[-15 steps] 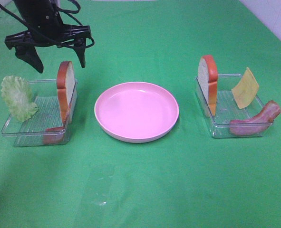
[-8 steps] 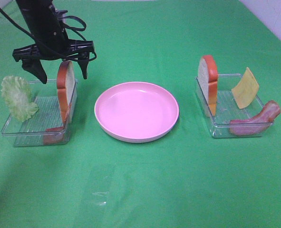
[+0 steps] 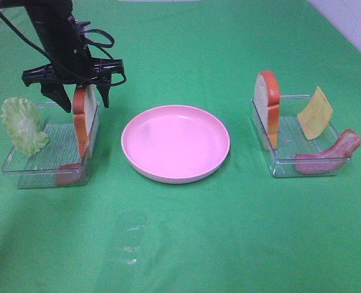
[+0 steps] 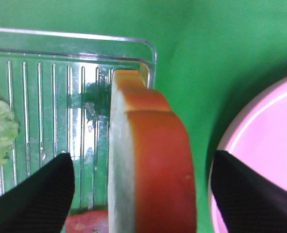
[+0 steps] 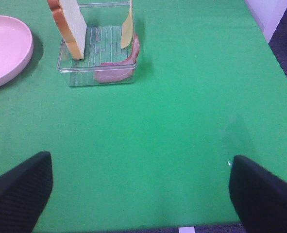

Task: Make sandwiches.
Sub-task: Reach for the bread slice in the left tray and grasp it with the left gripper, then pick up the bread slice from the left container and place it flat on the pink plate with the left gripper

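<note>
A white bread slice (image 3: 83, 125) with orange crust stands on edge in the left clear tray (image 3: 21, 168). A green lettuce leaf (image 3: 22, 125) and a bacon strip (image 3: 67, 174) share that tray. My left gripper (image 3: 81, 94) is open and straddles the top of this slice (image 4: 153, 160), with a gap showing on each side. The right tray (image 3: 290, 173) holds another upright bread slice (image 3: 267, 110), a yellow cheese square (image 3: 315, 113) and bacon (image 3: 327, 157). My right gripper (image 5: 141, 194) is open and empty, hovering over bare cloth well short of that tray (image 5: 85, 77).
A pink round plate (image 3: 175, 143) sits between the two trays on the green cloth. Its rim (image 4: 264, 145) lies close beside the left gripper's outer finger. The table's right edge (image 5: 260, 29) runs near the right tray.
My left gripper has come down and toward the front, from behind the left bread slice to astride its top, and its jaws have narrowed somewhat. The right gripper has not moved.
</note>
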Robot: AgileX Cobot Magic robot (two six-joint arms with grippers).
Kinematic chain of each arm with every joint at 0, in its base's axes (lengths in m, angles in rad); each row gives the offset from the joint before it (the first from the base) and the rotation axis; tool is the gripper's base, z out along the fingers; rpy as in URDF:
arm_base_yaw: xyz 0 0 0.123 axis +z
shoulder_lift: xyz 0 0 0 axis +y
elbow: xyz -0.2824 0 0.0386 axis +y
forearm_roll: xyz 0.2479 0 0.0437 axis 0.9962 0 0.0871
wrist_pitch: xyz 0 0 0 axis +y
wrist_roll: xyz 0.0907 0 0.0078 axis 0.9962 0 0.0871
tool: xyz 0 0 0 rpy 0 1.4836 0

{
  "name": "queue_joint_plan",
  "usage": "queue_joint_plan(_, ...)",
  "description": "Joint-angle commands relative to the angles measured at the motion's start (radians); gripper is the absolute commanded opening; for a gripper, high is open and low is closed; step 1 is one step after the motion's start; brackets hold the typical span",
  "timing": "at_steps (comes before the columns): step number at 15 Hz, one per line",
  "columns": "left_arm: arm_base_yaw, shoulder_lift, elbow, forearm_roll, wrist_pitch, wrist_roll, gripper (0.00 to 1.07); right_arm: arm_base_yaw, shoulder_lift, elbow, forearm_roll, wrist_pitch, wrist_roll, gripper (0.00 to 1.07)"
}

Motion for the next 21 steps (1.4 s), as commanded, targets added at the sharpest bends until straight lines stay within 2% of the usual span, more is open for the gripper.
queue_joint_plan(1,-0.007,0.006,-0.004,-0.004,0.007,-0.007,0.52,-0.004,-0.019,0.003,-0.004,-0.002,-0.005,0.96)
queue_joint_plan(4,-0.007,0.006,-0.004,0.014,0.036,-0.052,0.47,-0.004,-0.019,0.003,-0.004,-0.002,-0.005,0.96)
queue_joint_plan(8,-0.007,0.006,-0.004,0.03,0.051,-0.059,0.2,-0.004,-0.019,0.003,-0.004,-0.002,-0.005,0.96)
queue_joint_plan(14,-0.007,0.002,-0.028,0.058,0.09,-0.059,0.18,-0.004,-0.019,0.003,-0.004,-0.002,-0.005,0.96)
queue_joint_plan(18,-0.007,0.002,-0.091,0.081,0.136,-0.058,0.18,-0.004,-0.019,0.003,-0.004,-0.002,-0.005,0.96)
queue_joint_plan(21,-0.007,-0.007,-0.177,0.066,0.222,-0.043,0.18,-0.004,-0.019,0.003,-0.004,-0.002,-0.005,0.96)
